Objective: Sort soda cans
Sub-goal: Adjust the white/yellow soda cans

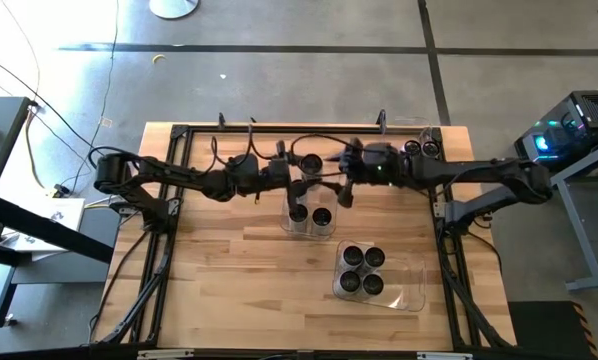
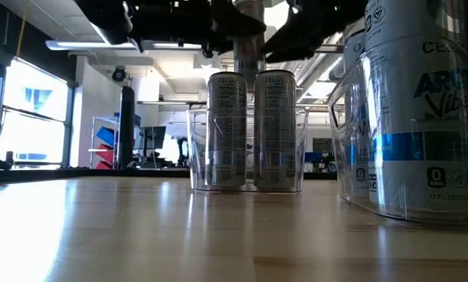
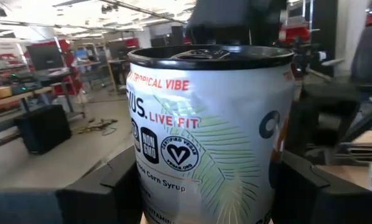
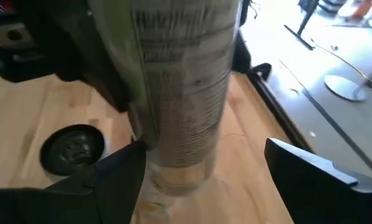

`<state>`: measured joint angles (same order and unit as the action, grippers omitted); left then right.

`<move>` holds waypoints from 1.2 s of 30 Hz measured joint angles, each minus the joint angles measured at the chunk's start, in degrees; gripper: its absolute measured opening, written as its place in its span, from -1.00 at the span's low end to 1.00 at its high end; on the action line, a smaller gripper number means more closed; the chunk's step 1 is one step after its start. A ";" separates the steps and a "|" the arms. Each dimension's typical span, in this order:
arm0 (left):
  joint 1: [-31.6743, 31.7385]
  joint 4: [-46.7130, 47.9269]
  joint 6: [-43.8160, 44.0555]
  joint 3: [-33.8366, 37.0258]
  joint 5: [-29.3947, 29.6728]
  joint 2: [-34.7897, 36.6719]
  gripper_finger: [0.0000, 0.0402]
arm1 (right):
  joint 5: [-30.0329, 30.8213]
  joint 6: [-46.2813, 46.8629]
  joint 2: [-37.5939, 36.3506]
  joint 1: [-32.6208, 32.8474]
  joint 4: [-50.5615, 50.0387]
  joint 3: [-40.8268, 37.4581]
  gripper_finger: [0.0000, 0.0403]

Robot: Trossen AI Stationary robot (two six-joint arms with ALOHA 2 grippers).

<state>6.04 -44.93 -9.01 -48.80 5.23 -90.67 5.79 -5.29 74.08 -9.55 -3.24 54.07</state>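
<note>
Where the two arms meet over the middle of the surface [image 1: 229,300], their dark links tangle in the high view, and I cannot pick out either pincer's fingers there. Both arms reach in level from the sides, wrists facing each other.

The wrist views settle it. The left pincer [image 3: 204,190] grips a can [image 3: 204,124], a finger tight on each flank. The right pincer [image 4: 204,177] is spread wide around the same can, with a clear gap only on the right side in its wrist view. The can stands upright, long axis vertical, dark top up. Its base is cut off in the left wrist view.

It hangs at 12 o'clock from the small bin [image 1: 309,228], which holds two upright cans. From table height, the arms are only black shapes cut off at the top.

At 5 o'clock from that bin, a second bin [image 1: 404,290] holds four upright cans. Two more cans [image 1: 420,147] stand toward 1 o'clock, at the surface's far corner.
</note>
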 joint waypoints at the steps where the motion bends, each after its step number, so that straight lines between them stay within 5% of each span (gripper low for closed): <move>1: 0.00 -0.02 -0.05 -0.02 0.52 0.06 0.18 | 0.71 -0.81 0.00 0.01 -2.91 2.17 0.58; 7: -0.01 -0.11 0.09 -0.02 1.32 0.21 0.18 | 3.45 -5.53 -0.07 1.40 -9.90 9.56 0.58; 16: -0.07 0.72 -0.06 0.00 1.19 0.11 0.18 | 3.83 -5.94 -0.39 2.82 -8.79 8.87 0.58; 24: -0.11 1.70 -0.29 -0.04 1.12 -0.09 0.18 | 11.49 -5.13 -5.49 2.81 -13.28 9.18 0.58; 36: -0.15 1.78 -0.76 0.00 1.76 -0.09 0.18 | 3.59 -5.70 -9.99 2.81 -12.73 8.93 0.58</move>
<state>5.89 -43.15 -9.77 -48.80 6.99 -90.76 9.38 -10.99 64.09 -6.74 -15.97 63.00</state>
